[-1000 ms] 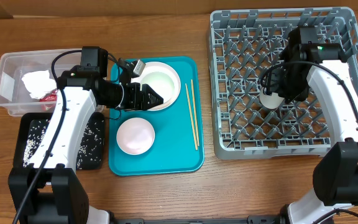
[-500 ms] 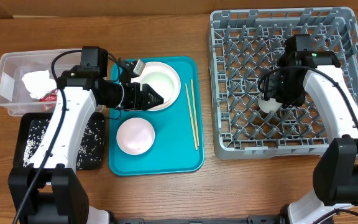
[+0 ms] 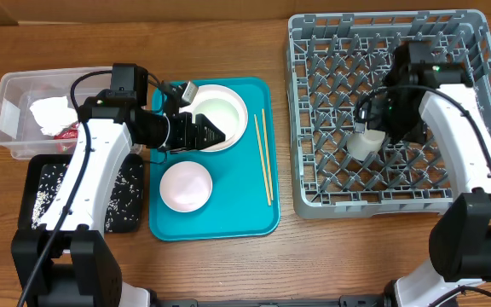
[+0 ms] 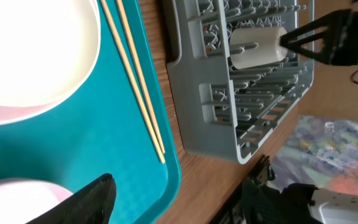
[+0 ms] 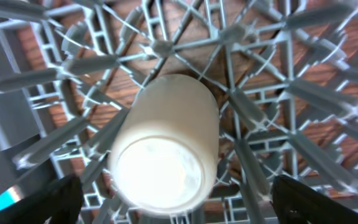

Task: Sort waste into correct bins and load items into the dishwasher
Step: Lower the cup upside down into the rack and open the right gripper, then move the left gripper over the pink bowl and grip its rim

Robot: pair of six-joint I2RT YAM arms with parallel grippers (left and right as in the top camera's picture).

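Over rack (image 3: 331, 85), right arm (image 3: 446, 111) bent down, jaws wide around cup (image 3: 363, 145); left arm (image 3: 92, 162) outstretched, jaws apart.

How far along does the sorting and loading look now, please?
Done: crumpled white tissue and red snack wrapper in the clear plastic tub, white rice in the black tray, small white cup in the grey dish rack. In hand: nothing; both jaws open. Left: a white bowl, a pink bowl and wooden chopsticks on the teal tray.
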